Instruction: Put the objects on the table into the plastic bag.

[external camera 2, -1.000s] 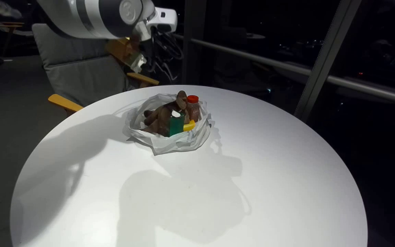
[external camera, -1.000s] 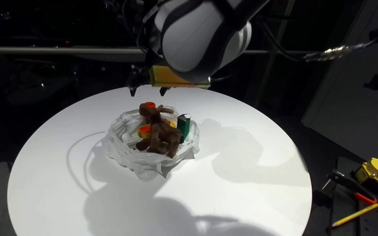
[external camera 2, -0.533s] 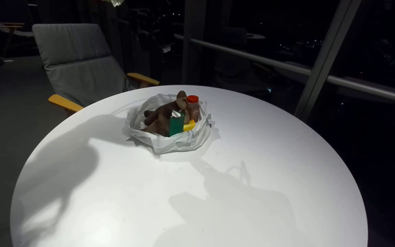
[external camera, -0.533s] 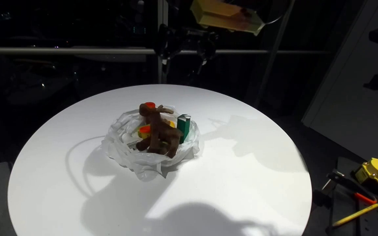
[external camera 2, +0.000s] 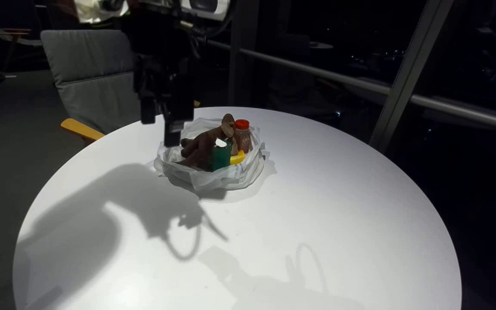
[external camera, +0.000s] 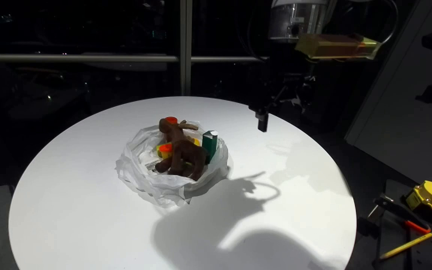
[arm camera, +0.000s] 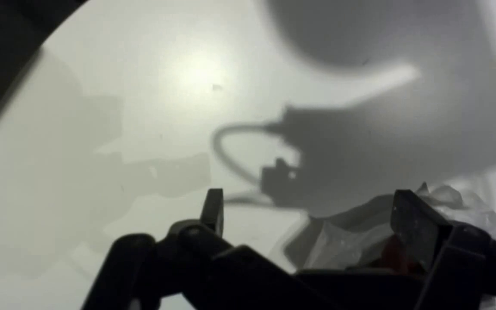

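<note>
In an exterior view, a crumpled, open plastic bag [external camera: 163,185] is set toward twelve o'clock on the round white table [external camera: 69,210]. Inside, a brown plush animal [external camera: 188,152] is lodged, flanked by an upright green bottle [external camera: 209,146] at three, a yellow piece [external camera: 197,142] at two, a yellow-orange cup [external camera: 166,149] at nine and a mostly hidden red-capped bottle [external camera: 171,120] at eleven.

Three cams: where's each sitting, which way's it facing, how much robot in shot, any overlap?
Wrist view: on the wrist, facing down at the table; the open claw shows along the bottom.
In an exterior view: outside the robot, angled down at the bag; arm and claw upper right.
In an exterior view: outside the robot, angled down across the table, chair beyond it; arm and claw upper left.
Shared: in both exterior views, the plush animal in the bag.
</note>
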Tool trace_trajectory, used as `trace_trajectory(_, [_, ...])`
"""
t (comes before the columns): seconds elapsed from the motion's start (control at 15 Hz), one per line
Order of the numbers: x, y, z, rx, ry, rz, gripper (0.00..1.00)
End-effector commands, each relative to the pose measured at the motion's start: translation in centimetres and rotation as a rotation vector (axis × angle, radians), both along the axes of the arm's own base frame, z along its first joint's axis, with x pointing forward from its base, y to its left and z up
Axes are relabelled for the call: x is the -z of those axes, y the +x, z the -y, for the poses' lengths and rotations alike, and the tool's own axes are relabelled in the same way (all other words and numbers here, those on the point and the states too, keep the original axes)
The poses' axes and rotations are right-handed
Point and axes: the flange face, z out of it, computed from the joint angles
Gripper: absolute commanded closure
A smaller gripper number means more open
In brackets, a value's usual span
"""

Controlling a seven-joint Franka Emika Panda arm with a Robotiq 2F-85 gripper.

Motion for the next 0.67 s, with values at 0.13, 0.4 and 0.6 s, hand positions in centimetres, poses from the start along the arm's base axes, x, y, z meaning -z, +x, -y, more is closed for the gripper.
trace_trajectory(0.13, [2.7, -7.1, 0.1, -0.019, 0.106, -0.219, 0.0])
trace_trajectory(0.4, [1.2, -11.2, -0.9, -0.047, 0.084, -0.19, 0.0])
trace_trajectory(0.6, [-0.5, -13.7, -1.6, -0.098, 0.061, -0.12, 0.0])
